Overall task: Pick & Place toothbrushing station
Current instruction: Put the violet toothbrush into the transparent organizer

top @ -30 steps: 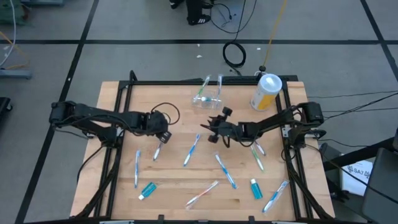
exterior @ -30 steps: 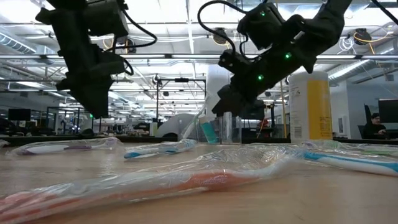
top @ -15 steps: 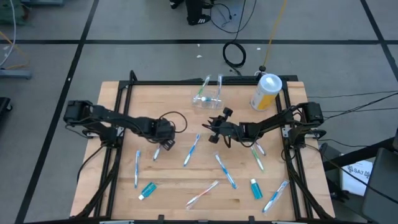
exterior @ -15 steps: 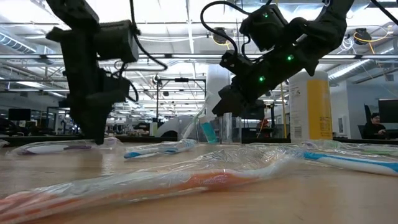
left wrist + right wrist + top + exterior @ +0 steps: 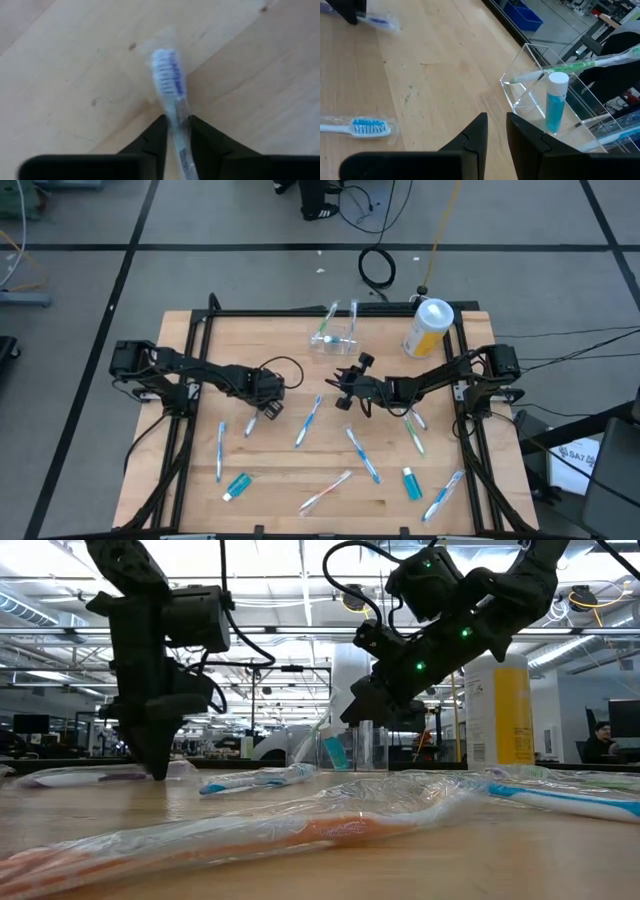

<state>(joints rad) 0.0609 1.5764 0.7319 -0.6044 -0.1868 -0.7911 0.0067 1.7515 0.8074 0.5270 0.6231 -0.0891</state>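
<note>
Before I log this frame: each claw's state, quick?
Left claw: still closing around a wrapped purple toothbrush.
Right claw: nearly shut, holding nothing.

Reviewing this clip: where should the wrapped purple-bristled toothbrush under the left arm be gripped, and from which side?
Probably the thin handle just below the head, from straight above. The wrapped toothbrush lies flat on the table, so only a top approach lets the fingers straddle its narrow neck. The left gripper is already placed that way, handle between its fingers. The right gripper waits mid-table.
</note>
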